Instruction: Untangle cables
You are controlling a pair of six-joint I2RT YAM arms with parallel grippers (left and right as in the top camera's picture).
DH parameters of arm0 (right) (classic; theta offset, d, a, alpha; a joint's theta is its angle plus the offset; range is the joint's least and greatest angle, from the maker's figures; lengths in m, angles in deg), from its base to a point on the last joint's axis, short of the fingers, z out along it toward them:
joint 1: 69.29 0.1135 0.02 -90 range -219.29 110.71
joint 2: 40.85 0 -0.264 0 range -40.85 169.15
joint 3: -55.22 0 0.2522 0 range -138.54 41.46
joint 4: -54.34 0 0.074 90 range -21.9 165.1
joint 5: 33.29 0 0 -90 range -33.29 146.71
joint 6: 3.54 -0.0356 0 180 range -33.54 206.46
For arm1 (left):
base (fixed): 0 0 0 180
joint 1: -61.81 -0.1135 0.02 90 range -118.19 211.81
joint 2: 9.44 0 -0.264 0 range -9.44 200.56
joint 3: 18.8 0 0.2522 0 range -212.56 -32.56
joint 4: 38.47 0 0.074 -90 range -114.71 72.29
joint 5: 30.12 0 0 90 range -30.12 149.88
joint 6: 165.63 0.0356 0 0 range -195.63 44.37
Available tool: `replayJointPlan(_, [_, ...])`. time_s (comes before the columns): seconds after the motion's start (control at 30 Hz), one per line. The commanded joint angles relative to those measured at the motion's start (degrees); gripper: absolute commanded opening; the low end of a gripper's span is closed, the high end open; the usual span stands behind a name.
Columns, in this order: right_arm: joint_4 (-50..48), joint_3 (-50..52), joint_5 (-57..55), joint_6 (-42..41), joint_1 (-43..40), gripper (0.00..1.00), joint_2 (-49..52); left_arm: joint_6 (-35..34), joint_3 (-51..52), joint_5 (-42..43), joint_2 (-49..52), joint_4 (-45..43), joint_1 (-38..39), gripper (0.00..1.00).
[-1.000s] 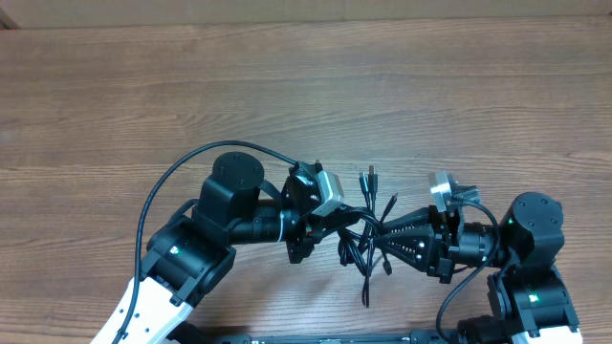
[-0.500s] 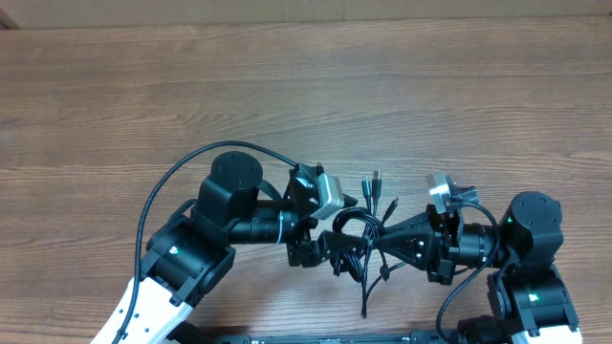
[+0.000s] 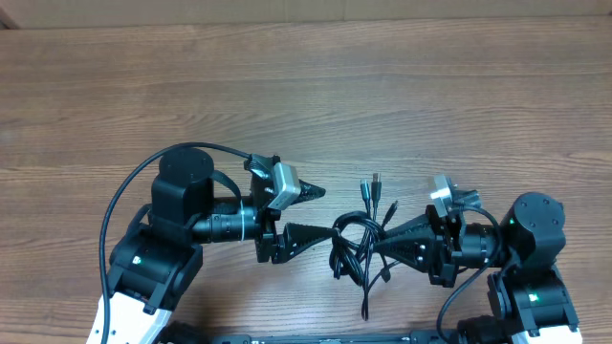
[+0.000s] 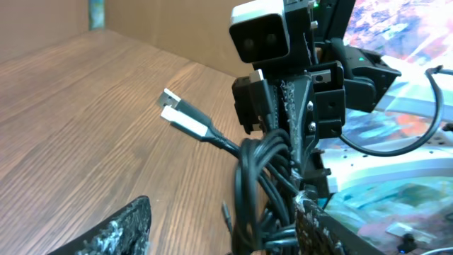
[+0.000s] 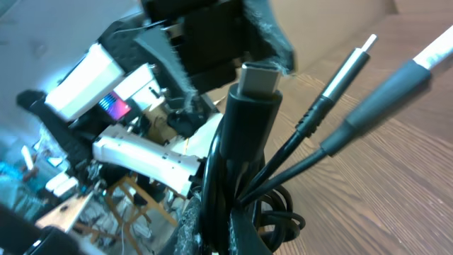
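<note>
Our right gripper (image 3: 381, 242) clamps the cables (image 3: 350, 250) and our left gripper (image 3: 327, 212) gapes empty nearby, so a one-sided pull could tighten the knot.

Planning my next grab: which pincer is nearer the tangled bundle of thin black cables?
Right. The right pincer is shut on the tangled bundle of thin black cables, gripping it from its right side. The left pincer stands open at the bundle's left edge.
</note>
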Motion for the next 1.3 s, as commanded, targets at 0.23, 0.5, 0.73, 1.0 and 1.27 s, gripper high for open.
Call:
replayJointPlan(0.23, [-1.5, -1.2, 4.8, 0.2, 0.3, 0.04, -0.2, -0.5, -0.3, 10.1, 4.0, 0.1, -0.2, 0.62])
replayJointPlan(0.5, [-1.4, -1.2, 3.9, -0.2, 0.3, 0.04, -0.2, -0.6, -0.3, 16.1, 5.6, 0.1, -0.2, 0.6])
replayJointPlan(0.73, [-1.3, -1.2, 2.2, -1.9, 0.3, 0.06, -0.2, -0.6, -0.3, 16.0, 5.6, 0.1, 0.6, 0.49])
replayJointPlan(1.0, [-1.3, -1.2, 2.3, -2.8, 0.3, 0.06, -0.2, -0.6, -0.3, 12.4, 6.6, -0.8, 4.0, 0.2])
replayJointPlan(1.27, [-1.0, -1.2, 2.2, -2.8, 0.3, 0.06, -0.2, -0.8, -0.3, 11.9, 6.7, -3.4, 3.8, 0.04])
